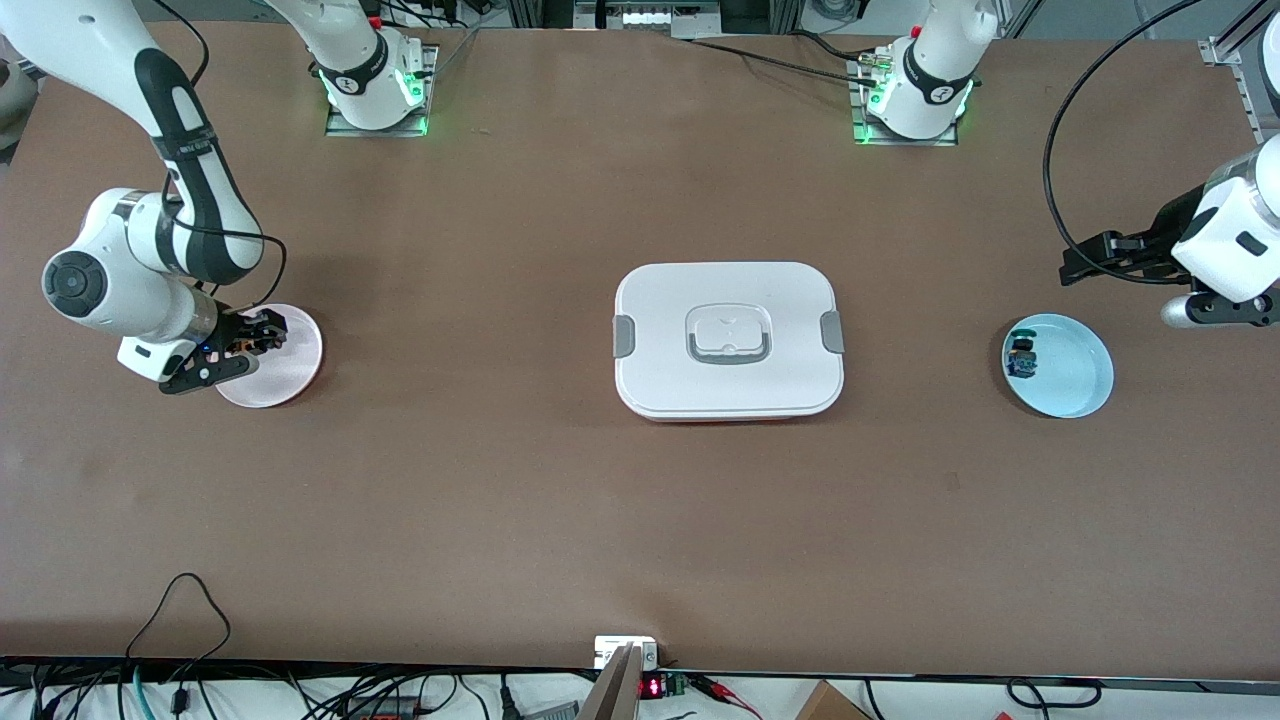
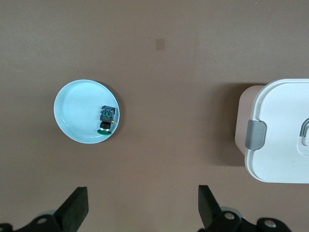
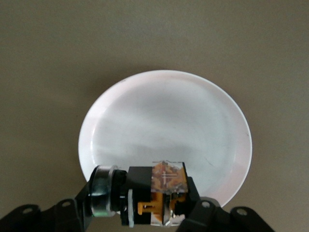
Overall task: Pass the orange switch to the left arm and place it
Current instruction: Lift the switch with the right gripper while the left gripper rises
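Note:
The orange switch (image 3: 154, 195), with an orange body and a black and silver cap, is held between the fingers of my right gripper (image 1: 243, 343) just above the pink plate (image 1: 290, 375) at the right arm's end of the table. In the right wrist view the plate (image 3: 164, 125) shows white under the switch. The white lidded box (image 1: 728, 340) stands in the middle of the table. My left gripper (image 2: 143, 208) is open and empty, up in the air over the table beside the light blue plate (image 1: 1070, 370).
A blue-bodied switch (image 1: 1022, 357) lies in the light blue plate (image 2: 77, 111), and it also shows in the left wrist view (image 2: 107, 118). The box's corner with a grey clip (image 2: 256, 134) shows in the left wrist view.

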